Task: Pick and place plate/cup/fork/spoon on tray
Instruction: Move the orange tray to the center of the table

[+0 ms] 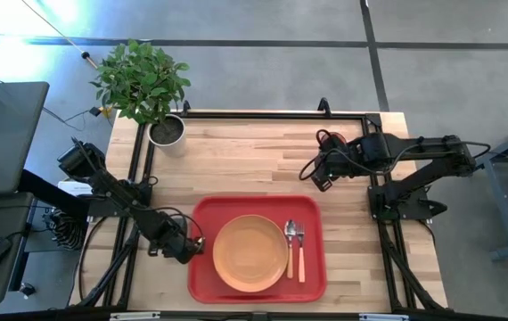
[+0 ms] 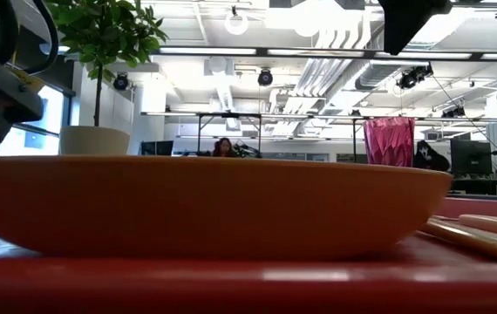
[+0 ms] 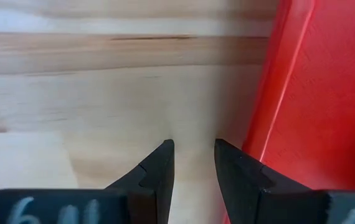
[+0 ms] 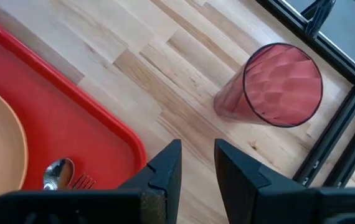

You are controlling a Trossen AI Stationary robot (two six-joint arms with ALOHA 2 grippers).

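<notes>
The red tray [image 1: 312, 209] lies at the table's near middle. The orange plate [image 1: 250, 252] rests on it, with the tan-handled spoon [image 1: 290, 242] and the orange-handled fork [image 1: 300, 254] lying side by side to its right. The dark red cup [image 4: 277, 84] stands upright on the bare wood near the table's far right; it also shows in the high view [image 1: 328, 139] and the low view [image 2: 390, 141]. My right gripper [image 4: 197, 152] hovers beside the cup, fingers a little apart and empty. My left gripper [image 3: 193, 149] is low over the wood just left of the tray's left rim [image 3: 271, 93], fingers a little apart and empty.
A potted plant [image 1: 143, 80] in a grey pot [image 1: 167, 131] stands at the far left corner. A black frame [image 1: 263, 114] runs along the table's edges. Bare wood lies between the tray and the far edge. People sit in the room behind [image 2: 224, 148].
</notes>
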